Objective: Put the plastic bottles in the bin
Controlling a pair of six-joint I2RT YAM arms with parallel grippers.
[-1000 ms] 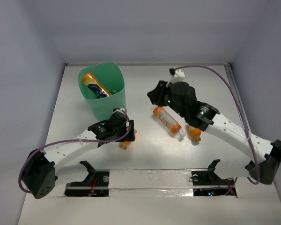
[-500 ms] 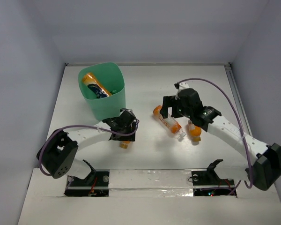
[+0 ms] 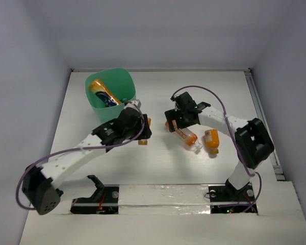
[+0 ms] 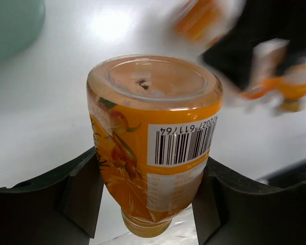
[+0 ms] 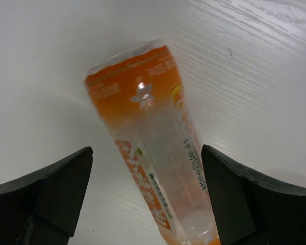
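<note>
The mint-green bin (image 3: 123,104) stands at the back left with an orange bottle (image 3: 102,91) and other bottles inside it. My left gripper (image 3: 143,131) is shut on an orange labelled bottle (image 4: 153,138), held cap down just right of the bin's near side. My right gripper (image 3: 176,121) is open over the base end of an orange-and-clear bottle (image 3: 187,137) lying on the table. In the right wrist view its jaws (image 5: 148,199) straddle that bottle (image 5: 153,148) without touching it. Another orange bottle (image 3: 212,140) lies just right of it.
The white table (image 3: 158,163) is boxed in by grey walls at the back and both sides. A corner of the bin shows in the left wrist view (image 4: 10,20). The two arm bases sit at the near edge.
My left gripper has carried its orange bottle up and back towards the bin. My right gripper has swung left and now sits over the lying bottle's base end.
</note>
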